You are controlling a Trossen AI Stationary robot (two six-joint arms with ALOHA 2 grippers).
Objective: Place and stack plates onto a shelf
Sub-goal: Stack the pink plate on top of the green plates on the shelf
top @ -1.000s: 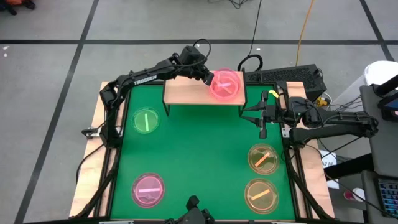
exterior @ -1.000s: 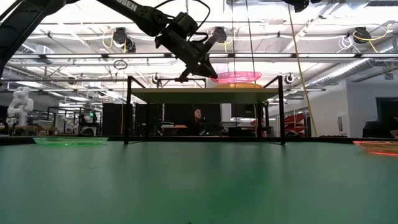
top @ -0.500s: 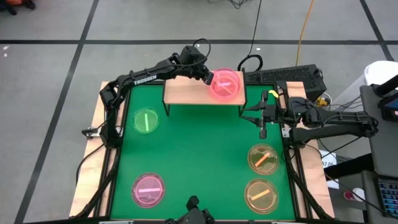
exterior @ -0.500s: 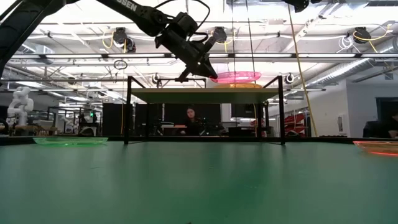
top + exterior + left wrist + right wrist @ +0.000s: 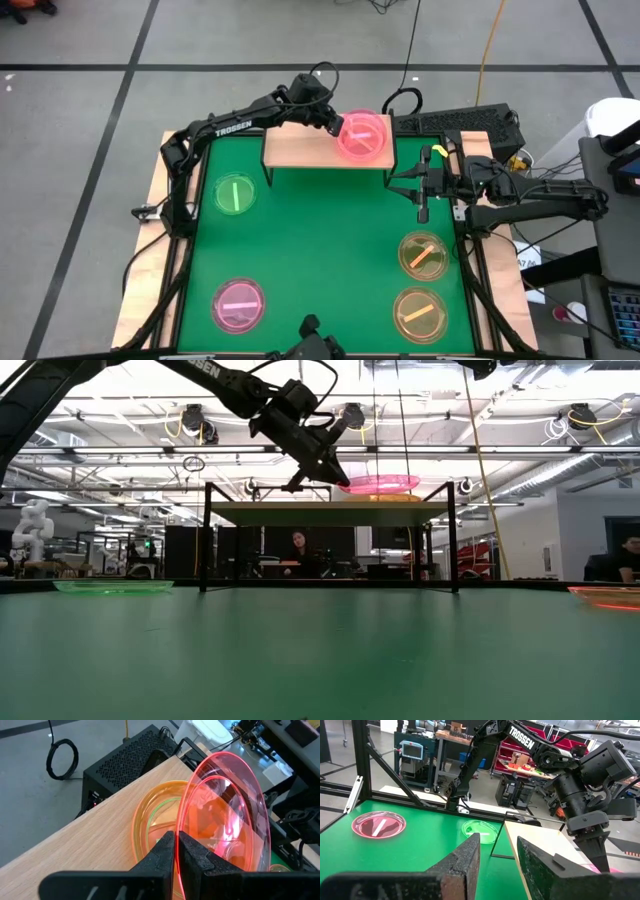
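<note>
A pink plate [image 5: 362, 134] is pinched by its rim in the left claw [image 5: 338, 126], whose fingers [image 5: 192, 855] are closed narrowly on the thin edge; it is held just above the right end of the shelf [image 5: 300, 150], over an amber plate [image 5: 150, 822] already lying on the board. In the low view the pink plate [image 5: 380, 484] is seen nearly level, a little clear of the stack below. The right claw [image 5: 424, 198] is kept waiting above the counter [image 5: 320, 240] just right of the shelf, its fingers standing apart with nothing between them. The remaining plates lie on the counter: a green plate [image 5: 235, 194] at the left, a second pink plate [image 5: 239, 305] near the front left, and two orange plates [image 5: 423, 254] [image 5: 419, 314] at the right. The plates are judged light, thin and stiff, of smooth translucent plastic that may slip or flex in a rim pinch, so a firm but gentle hold on the raised edge is thought best, well clear of the bright bar across the centre. A tilt is likely to be produced by the one-sided grip, and the plate may slide on the one beneath if it is released while not yet level and centred.
</note>
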